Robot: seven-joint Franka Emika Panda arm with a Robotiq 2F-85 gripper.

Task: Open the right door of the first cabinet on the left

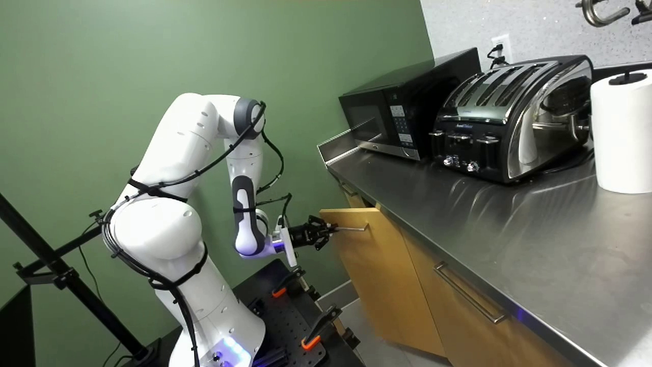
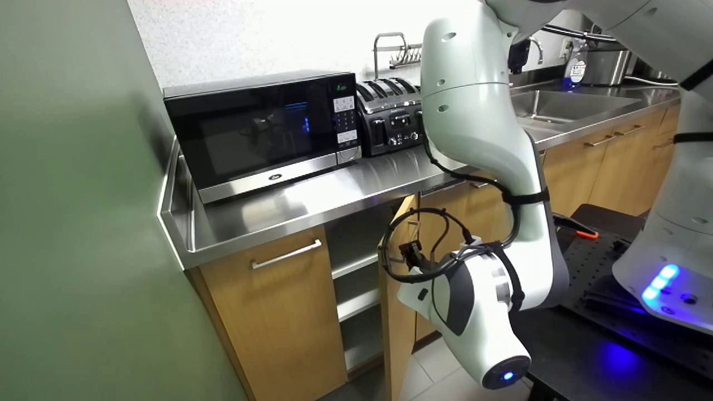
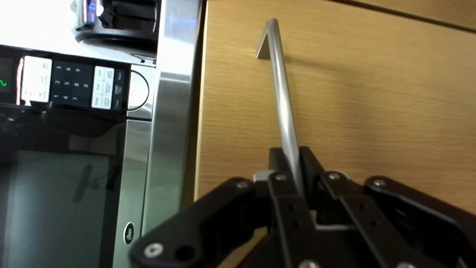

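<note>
The cabinet (image 2: 277, 317) stands with its right door (image 1: 379, 270) partly open, angled outward. It is judged stiff and moderately heavy. The gripper (image 3: 295, 163) is clamped on the handle (image 3: 281, 85), toward the door's free edge: smooth metal, possibly slippery, but sound for leverage.

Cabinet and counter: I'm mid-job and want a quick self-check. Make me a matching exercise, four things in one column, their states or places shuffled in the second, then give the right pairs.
Things:
1. right door
2. left door
3. end effector
4. microwave

States or places:
A. clamped on the silver handle
B. standing open
C. on the steel counter
D. fully closed

Right pairs: 1-B, 2-D, 3-A, 4-C
</note>
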